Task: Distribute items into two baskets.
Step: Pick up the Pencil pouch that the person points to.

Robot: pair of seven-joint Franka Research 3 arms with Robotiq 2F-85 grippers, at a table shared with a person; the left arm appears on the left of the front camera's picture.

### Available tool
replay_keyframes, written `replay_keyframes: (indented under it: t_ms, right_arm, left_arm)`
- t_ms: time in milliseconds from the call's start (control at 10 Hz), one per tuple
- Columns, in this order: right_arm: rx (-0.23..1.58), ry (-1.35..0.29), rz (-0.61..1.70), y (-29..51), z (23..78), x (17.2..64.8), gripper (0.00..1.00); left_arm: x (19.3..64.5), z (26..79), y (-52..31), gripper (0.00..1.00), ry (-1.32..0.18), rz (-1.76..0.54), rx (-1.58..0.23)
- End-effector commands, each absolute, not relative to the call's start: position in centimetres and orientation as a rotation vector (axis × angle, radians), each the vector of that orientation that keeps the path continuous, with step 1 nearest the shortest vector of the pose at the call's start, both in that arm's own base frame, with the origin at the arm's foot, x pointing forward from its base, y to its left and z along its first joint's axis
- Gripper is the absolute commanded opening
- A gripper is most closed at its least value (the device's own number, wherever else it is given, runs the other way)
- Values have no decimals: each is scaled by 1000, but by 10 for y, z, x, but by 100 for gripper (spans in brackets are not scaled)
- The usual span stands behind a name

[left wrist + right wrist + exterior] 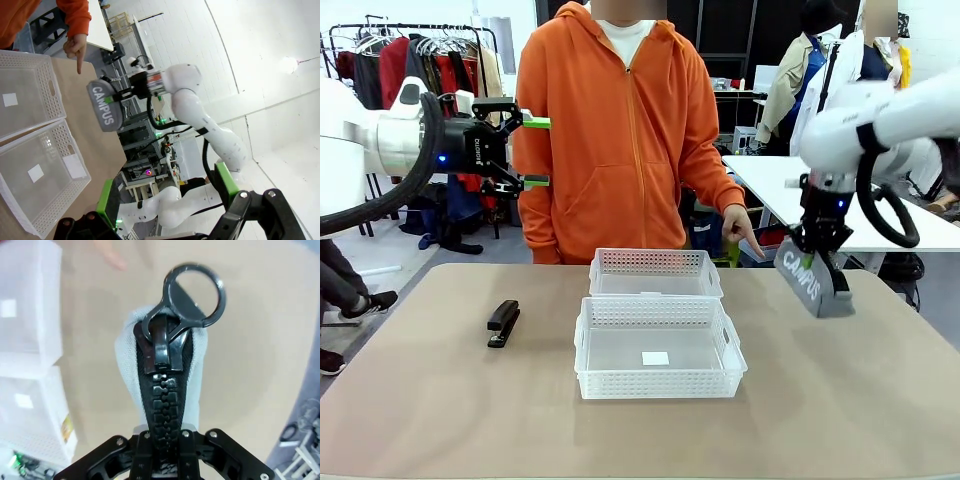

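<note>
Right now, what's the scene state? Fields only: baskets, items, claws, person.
near basket: no item inside
far basket: no item inside, directly behind the near one
stapler: black, lying on the table, left of the near basket
pouch: grey, CAMPUS lettering, hanging clear of the table, right of the baskets
right claw: shut on the pouch along its zipper edge
left claw: open, empty, raised above the table's left side
person's hand: index finger pointing down, near the far basket's right end
</note>
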State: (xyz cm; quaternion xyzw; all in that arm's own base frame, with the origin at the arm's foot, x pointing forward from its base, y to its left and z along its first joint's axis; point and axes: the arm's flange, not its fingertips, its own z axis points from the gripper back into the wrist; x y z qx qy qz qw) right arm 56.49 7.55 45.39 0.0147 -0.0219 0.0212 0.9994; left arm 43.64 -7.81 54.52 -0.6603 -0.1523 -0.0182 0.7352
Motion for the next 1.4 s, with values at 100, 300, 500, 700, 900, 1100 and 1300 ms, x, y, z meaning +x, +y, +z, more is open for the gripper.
replay_keyframes:
  t_ms: [100, 300, 500, 700, 900, 1100, 1300]
  right_arm:
    - [77, -112, 55, 84, 521, 550, 0]
    - [104, -154, 57, 92, 564, 542, 0]
    - [143, -169, 78, 92, 597, 537, 0]
    - [171, -182, 107, 94, 625, 530, 0]
    - [186, -218, 113, 94, 647, 523, 0]
    - [195, -247, 112, 91, 660, 517, 0]
    - [208, -278, 115, 91, 671, 511, 0]
  left_arm:
    - [436, 547, -78, 100, -336, -45, -1457]
    - [436, 547, -78, 100, -336, -45, -1457]
    - [436, 547, -78, 100, -336, -45, -1457]
    - [436, 547, -78, 100, -336, -45, -1457]
    - [436, 547, -78, 100, -336, -45, -1457]
    - [436, 547, -78, 100, -336, -45, -1457]
    - [436, 547, -78, 100, -336, -45, -1457]
